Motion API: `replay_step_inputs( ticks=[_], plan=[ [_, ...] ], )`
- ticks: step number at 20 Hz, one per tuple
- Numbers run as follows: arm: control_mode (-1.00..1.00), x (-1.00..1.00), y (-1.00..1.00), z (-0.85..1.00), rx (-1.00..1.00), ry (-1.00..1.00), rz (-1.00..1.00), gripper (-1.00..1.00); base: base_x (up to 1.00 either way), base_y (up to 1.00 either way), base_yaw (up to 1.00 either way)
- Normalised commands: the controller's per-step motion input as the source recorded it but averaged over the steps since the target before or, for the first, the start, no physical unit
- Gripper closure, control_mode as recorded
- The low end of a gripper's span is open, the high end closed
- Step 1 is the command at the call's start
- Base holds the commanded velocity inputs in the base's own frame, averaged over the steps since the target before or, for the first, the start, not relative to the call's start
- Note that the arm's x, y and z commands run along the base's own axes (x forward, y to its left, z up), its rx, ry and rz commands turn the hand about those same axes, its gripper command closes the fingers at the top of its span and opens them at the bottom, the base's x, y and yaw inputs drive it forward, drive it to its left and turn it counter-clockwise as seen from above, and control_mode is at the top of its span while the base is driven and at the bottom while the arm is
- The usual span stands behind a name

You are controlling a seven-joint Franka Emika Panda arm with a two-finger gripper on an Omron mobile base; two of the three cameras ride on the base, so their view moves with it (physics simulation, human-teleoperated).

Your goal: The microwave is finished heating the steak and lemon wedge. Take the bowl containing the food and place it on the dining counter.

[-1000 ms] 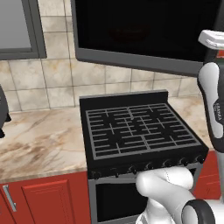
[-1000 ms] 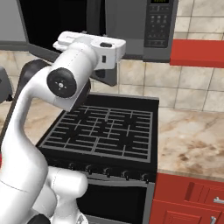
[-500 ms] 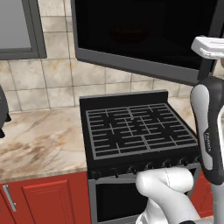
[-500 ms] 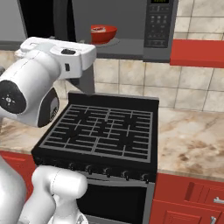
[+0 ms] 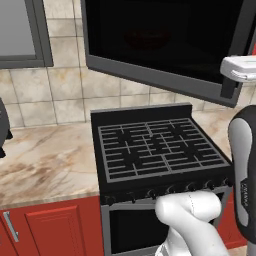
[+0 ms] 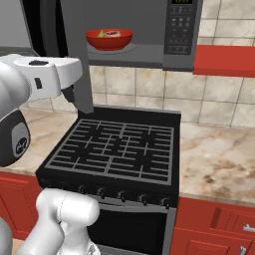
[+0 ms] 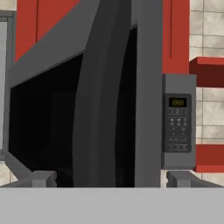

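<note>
The microwave [image 6: 149, 35] hangs above the stove with its black glass door [image 5: 155, 45] swung wide open. Inside it sits the red bowl [image 6: 109, 40] holding the steak [image 6: 114, 34] and the lemon wedge [image 6: 102, 34]. Through the door glass the bowl [image 5: 146, 37] shows as a faint red shape. My gripper [image 7: 111, 179] is open and empty, its fingertips [image 7: 41, 178] spread wide. It faces the door's edge, left of the button panel [image 7: 177, 127]. The dining counter is out of view.
A black stove [image 6: 117, 149] with grates stands directly below the microwave. Veined marble tops [image 5: 45, 160] flank it over red cabinets [image 6: 214, 224]. Red open shelves adjoin the microwave's right side. The open door juts out over the stove's left half.
My arm has swung left and back in the right base view, uncovering the bowl inside the microwave. The hand has drifted down along the right edge of the left base view.
</note>
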Motion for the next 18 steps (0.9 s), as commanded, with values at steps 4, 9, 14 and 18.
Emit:
replay_step_inputs(
  ticks=[4,9,14,18],
  plan=[
    [-1.0,0.0,0.03,0.0,-0.03,0.0,0.0,-1.0,0.0,0.0,0.0],
    [-1.0,-0.58,-0.39,0.0,0.0,0.0,0.0,-1.0,0.0,0.0,0.0],
    [-1.0,-0.94,-0.99,0.0,0.13,0.04,-0.01,-1.0,0.0,0.0,0.0],
    [-1.0,-0.25,-1.0,-0.01,0.34,0.0,0.04,-1.0,0.0,0.0,0.0]
  ],
)
